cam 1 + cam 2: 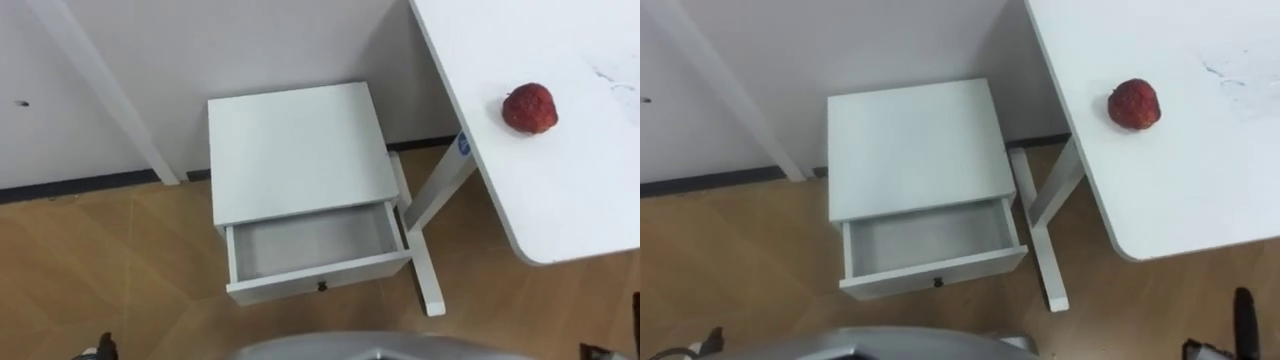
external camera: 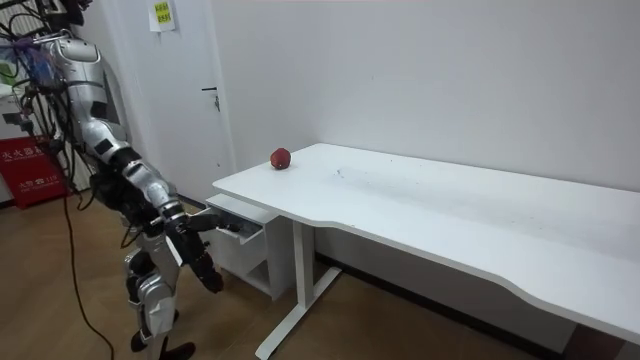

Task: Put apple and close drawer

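**Apple on the worktop, drawer open**

The red apple [image 1: 529,108] lies on the white worktop [image 1: 560,200] near its rounded corner, to the robot's right and well apart from both hands. Ahead, against the wall, stands a small white cabinet [image 1: 295,150]. Its drawer [image 1: 315,245] is pulled out and bare inside, with a dark knob [image 1: 322,287] on the front. The robot stands facing the cabinet on the wooden floor [image 1: 120,260]. Only slivers of the left hand [image 1: 103,347] and right hand [image 1: 1240,318] show at the lower edges, so I cannot tell how their fingers are set.
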Controlling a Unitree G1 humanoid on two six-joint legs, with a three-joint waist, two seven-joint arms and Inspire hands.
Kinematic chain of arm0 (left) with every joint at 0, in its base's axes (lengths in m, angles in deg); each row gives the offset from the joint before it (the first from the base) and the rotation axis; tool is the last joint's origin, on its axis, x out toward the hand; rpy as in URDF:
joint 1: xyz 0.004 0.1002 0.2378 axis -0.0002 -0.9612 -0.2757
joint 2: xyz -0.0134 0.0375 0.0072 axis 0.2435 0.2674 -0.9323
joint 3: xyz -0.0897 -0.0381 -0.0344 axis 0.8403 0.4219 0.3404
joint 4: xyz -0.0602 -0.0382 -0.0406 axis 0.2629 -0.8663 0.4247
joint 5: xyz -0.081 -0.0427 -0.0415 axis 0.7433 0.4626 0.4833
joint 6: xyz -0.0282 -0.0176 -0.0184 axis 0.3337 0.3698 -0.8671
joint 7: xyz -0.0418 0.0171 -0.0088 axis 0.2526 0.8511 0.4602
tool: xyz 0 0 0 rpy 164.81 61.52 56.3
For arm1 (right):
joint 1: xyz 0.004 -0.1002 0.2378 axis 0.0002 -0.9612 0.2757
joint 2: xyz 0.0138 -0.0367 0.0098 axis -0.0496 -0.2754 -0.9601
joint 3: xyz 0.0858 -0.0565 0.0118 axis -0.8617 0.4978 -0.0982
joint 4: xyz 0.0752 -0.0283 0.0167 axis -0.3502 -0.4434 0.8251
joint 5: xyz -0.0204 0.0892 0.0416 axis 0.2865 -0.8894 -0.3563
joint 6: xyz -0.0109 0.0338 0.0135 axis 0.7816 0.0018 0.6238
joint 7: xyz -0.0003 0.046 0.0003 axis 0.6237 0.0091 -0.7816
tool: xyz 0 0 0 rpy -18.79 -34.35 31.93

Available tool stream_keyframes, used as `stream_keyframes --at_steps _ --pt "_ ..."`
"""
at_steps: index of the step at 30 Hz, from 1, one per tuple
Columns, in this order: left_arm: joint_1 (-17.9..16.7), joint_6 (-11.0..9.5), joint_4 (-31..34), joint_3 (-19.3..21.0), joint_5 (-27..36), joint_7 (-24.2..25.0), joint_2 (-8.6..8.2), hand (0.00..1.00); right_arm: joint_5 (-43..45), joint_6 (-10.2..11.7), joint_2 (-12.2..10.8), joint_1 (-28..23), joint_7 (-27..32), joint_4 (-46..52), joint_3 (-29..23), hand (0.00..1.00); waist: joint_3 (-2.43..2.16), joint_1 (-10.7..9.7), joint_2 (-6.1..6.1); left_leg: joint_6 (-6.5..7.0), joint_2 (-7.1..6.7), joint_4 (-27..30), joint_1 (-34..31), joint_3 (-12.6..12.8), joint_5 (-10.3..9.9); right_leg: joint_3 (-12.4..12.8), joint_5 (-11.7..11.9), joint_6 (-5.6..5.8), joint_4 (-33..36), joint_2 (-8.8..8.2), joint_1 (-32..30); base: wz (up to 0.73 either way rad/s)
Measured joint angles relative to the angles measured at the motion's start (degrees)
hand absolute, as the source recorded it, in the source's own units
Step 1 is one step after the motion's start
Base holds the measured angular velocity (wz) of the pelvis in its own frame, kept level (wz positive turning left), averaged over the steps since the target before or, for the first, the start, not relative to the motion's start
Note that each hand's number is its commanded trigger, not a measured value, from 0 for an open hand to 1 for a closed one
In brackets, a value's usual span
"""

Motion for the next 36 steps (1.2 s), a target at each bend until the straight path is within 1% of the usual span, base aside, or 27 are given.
stream_keyframes --at_steps 1,2,4,5,6,8,9,10,11,12,13,14,16,19,20,22,24,25,27,28,30,31,32,34,36 --pt "0.0 0.0 0.1 0.0 0.2 0.0 0.2 0.0 0.2 0.6 1.6 0.5 1.7 0.5 -0.3 0.0 0.02 0.0 -0.11 0.0 -0.02 0.1 -0.1 0.0 0.0 0.1 0.0 0.0 0.0 0.0 -0.1 0.0" --pt "0.0 0.0 0.1 0.1 0.2 0.0 0.2 0.0 0.4 0.9 2.1 0.7 2.8 1.4 -0.4 0.0 0.02 0.0 -0.11 0.0 -0.03 0.1 -0.2 0.0 0.0 0.1 0.0 0.0 0.0 0.0 -0.2 0.0" --pt "0.0 -0.3 0.1 0.1 -0.2 0.1 0.18 0.0 4.6 2.3 3.5 1.3 6.4 5.6 -0.4 0.0 0.02 0.2 -0.11 0.0 0.02 0.0 -0.5 0.0 0.0 0.2 0.0 0.0 0.0 0.04 -0.9 -0.02" --pt "0.0 -0.5 0.1 0.1 -0.4 0.2 0.14 0.0 5.9 2.5 3.8 1.6 7.2 6.4 -0.4 0.0 0.01 0.2 -0.15 0.0 0.02 0.0 -0.5 0.0 0.0 0.2 0.0 0.0 0.1 0.04 -1.1 0.0" --pt "-0.2 -0.8 0.1 0.2 -0.4 0.3 0.1 0.0 9.1 2.7 4.3 2.0 8.9 8.8 -0.4 0.0 0.01 0.2 -0.18 0.0 0.03 0.0 -0.8 0.1 0.0 0.2 0.0 0.0 0.0 0.04 -1.2 0.0" --pt "-0.4 -1.1 0.1 0.2 -0.4 0.3 0.1 0.0 12.9 2.9 4.3 2.1 11.8 15.7 -0.4 0.0 -0.02 0.1 -0.24 0.0 -0.01 -0.1 -1.0 0.0 0.1 0.2 0.0 0.0 0.1 0.02 -1.2 0.0" --pt "-0.2 -1.1 0.1 0.2 -0.5 0.3 0.1 0.0 17.5 3.0 4.6 2.4 13.3 20.4 0.1 0.0 -0.01 0.2 -0.24 0.01 -0.06 -0.1 -1.1 0.0 0.1 0.2 0.0 0.0 0.0 0.02 -1.1 0.04" --pt "0.0 -1.1 0.1 -0.1 -0.8 0.3 0.08 0.0 22.5 3.3 5.8 3.5 14.0 22.3 0.6 0.0 0.03 0.3 -0.36 0.01 -0.14 0.3 -1.3 -0.1 0.1 0.1 0.0 0.01 0.0 0.02 -1.1 0.05" --pt "0.2 -1.1 0.1 -0.4 -0.9 0.3 0.07 0.0 24.5 3.6 6.4 4.4 14.5 22.8 0.7 0.0 0.05 0.4 -0.42 0.01 -0.17 0.4 -1.4 -0.1 0.1 0.1 0.0 0.02 0.0 0.02 -1.2 0.04" --pt "0.3 -1.2 0.3 -0.9 -1.0 0.3 0.04 0.0 27.9 4.3 7.6 6.3 15.4 23.5 1.8 0.0 0.07 0.6 -0.43 0.01 -0.07 0.4 -1.5 0.1 0.1 0.1 0.0 0.02 0.0 0.02 -1.6 0.0" --pt "0.4 -1.2 0.9 -1.5 -0.9 0.4 0.04 0.0 30.4 4.4 9.1 6.9 15.5 23.6 3.6 0.0 0.0 0.7 -0.33 0.01 0.04 0.5 -1.6 0.1 0.1 0.1 0.1 0.0 0.0 0.02 -1.8 0.0" --pt "0.4 -1.2 1.3 -1.6 -0.9 0.6 0.03 0.0 31.6 4.3 9.6 7.1 15.5 23.7 4.4 0.0 -0.09 0.8 -0.47 0.04 0.06 0.6 -1.9 0.1 0.1 0.1 0.1 0.0 0.0 0.02 -2.0 0.0" --pt "0.8 -1.2 1.6 -1.8 -0.9 1.3 0.06 0.0 36.9 4.3 10.2 7.9 15.9 25.0 6.4 0.0 0.24 2.4 -0.57 0.06 0.13 0.8 -2.2 0.0 0.2 0.1 0.1 -0.01 0.0 0.04 -2.4 -0.02" --pt "0.9 -1.2 1.6 -3.7 -1.0 1.4 0.21 0.0 43.0 4.2 10.8 7.9 14.8 25.6 10.9 0.0 0.52 3.5 -0.38 0.08 0.04 0.5 -1.9 0.0 0.2 0.1 0.2 0.03 -0.1 -0.02 -2.2 0.0" --pt "1.0 -1.2 1.6 -3.8 -1.0 1.4 0.2 0.0 44.1 4.2 10.8 7.9 14.5 25.6 11.6 0.0 0.52 3.6 -0.35 0.08 0.04 0.5 -1.8 0.0 0.2 0.1 0.2 0.03 -0.1 -0.01 -2.1 0.0" --pt "1.0 -1.2 1.6 -3.8 -1.0 1.5 0.21 0.0 48.5 4.0 10.8 8.0 12.7 25.8 14.0 0.0 0.61 4.8 -0.23 0.08 0.03 0.4 -1.8 -0.1 0.2 0.2 0.2 0.03 -0.1 0.0 -2.2 0.0" --pt "1.2 -1.2 1.6 -3.8 -1.0 1.5 0.19 0.0 52.1 3.5 10.8 8.4 11.1 25.8 14.7 0.0 0.81 5.3 -0.42 0.07 0.04 0.3 -1.8 -0.1 0.2 0.3 0.2 0.03 -0.1 0.0 -2.3 0.0" --pt "0.8 -1.2 1.6 -3.8 -0.9 1.5 0.2 0.0 54.2 3.4 10.9 9.5 10.5 25.8 15.8 0.0 0.76 5.3 -0.23 0.07 0.05 0.3 -1.8 -0.1 0.2 0.2 0.2 0.03 -0.1 0.0 -2.3 0.0" --pt "0.6 -1.2 1.6 -3.8 -0.6 1.5 0.29 0.0 57.8 3.1 11.2 10.4 9.3 25.8 17.9 0.0 0.77 5.4 -0.25 0.03 0.06 0.2 -1.6 -0.1 0.2 0.3 0.2 0.03 -0.1 0.01 -2.1 -0.02" --pt "0.6 -1.2 1.4 -3.9 -0.6 1.4 0.33 0.0 59.8 2.8 11.3 11.1 8.2 25.8 19.4 0.0 0.87 5.6 -0.44 -0.04 0.05 -0.2 -1.0 -0.1 0.3 0.4 0.2 0.03 -0.1 0.05 -1.8 -0.04" --pt "0.8 -1.1 1.1 -4.3 -0.6 1.4 0.45 0.0 61.5 2.4 11.5 11.2 6.2 26.0 21.5 0.0 0.88 6.0 -0.48 -0.13 0.03 -0.7 -0.2 -0.1 0.4 0.4 0.2 0.03 -0.1 0.05 -1.3 -0.02" --pt "0.7 -1.1 1.1 -4.9 -0.7 1.4 0.59 0.0 63.2 2.0 11.5 11.2 5.4 26.0 23.0 0.0 0.92 6.7 -0.68 -0.14 0.06 -0.8 0.1 -0.1 0.4 0.3 0.2 0.03 -0.1 0.05 -1.1 0.0" --pt "0.7 -1.0 1.1 -5.2 -0.7 1.4 0.64 0.0 64.2 1.7 11.5 11.2 4.8 26.2 23.7 0.0 0.86 6.7 -0.78 -0.14 0.07 -0.8 0.1 -0.1 0.4 0.3 0.2 0.03 -0.1 0.05 -1.1 0.0" --pt "0.8 -0.3 1.2 -6.7 -0.9 1.6 0.67 0.0 68.7 1.0 11.5 11.2 1.9 27.2 26.2 0.0 0.86 6.8 -0.81 -0.14 0.02 -0.8 0.0 -0.3 0.4 -0.1 0.2 0.03 -0.2 -0.01 -1.0 0.04" --pt "0.8 0.3 1.2 -7.7 -1.0 1.7 0.84 0.0 70.8 0.9 11.5 11.2 -0.1 27.3 28.0 0.0 0.84 6.8 -0.8 -0.14 0.01 -0.7 0.0 -0.4 0.4 -0.5 0.2 0.03 -0.2 -0.02 -0.9 0.05"
